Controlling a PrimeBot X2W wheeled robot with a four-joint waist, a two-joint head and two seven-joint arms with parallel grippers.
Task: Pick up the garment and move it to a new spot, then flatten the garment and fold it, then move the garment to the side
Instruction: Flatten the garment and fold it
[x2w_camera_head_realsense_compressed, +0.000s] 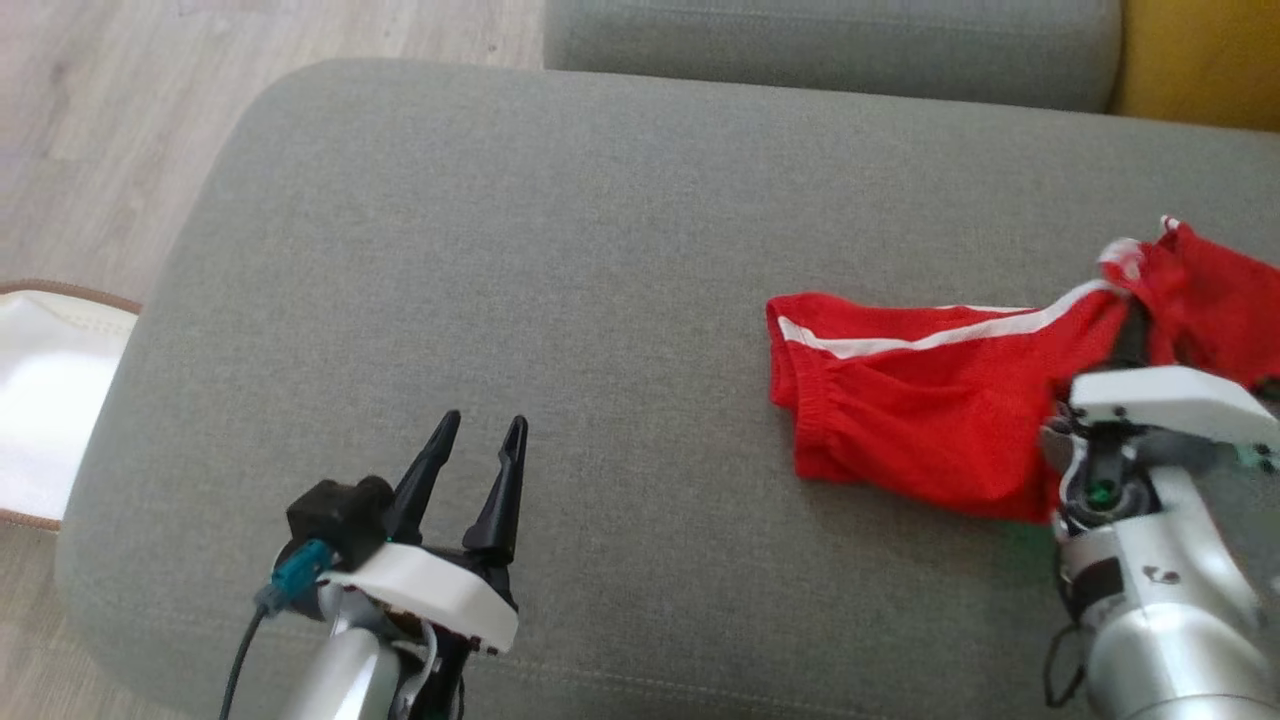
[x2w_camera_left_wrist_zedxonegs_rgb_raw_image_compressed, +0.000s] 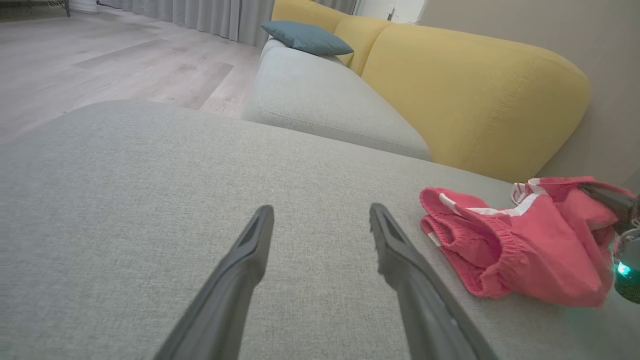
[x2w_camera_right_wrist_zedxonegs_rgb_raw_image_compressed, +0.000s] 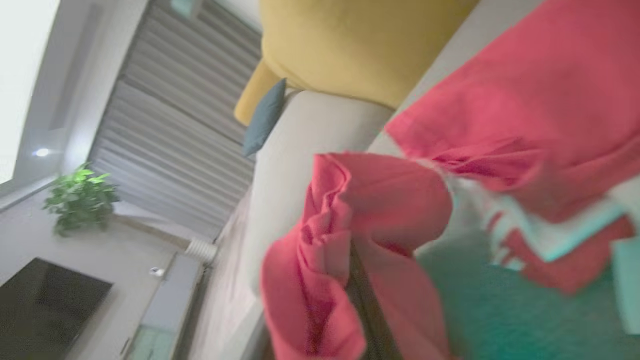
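Task looks well along: red shorts (x2w_camera_head_realsense_compressed: 920, 400) laid out, folded leg over leg, right end now being folded over. Shorts lie on right side of grey sofa seat (x2w_camera_head_realsense_compressed: 600, 250), far-right end raised. Right gripper (x2w_camera_head_realsense_compressed: 1135, 335) pinched tight on that end, arm at near right. Left gripper (x2w_camera_head_realsense_compressed: 485, 425) wide open, empty, over seat at near left, well apart from shorts. Left to do: finish fold, put aside.

Grey fabric sofa seat (x2w_camera_head_realsense_compressed: 600, 250) carries red garment (x2w_camera_head_realsense_compressed: 920, 400) with white stripe, near seat's right end; elastic edge flat on fabric, right part bunched, raised.
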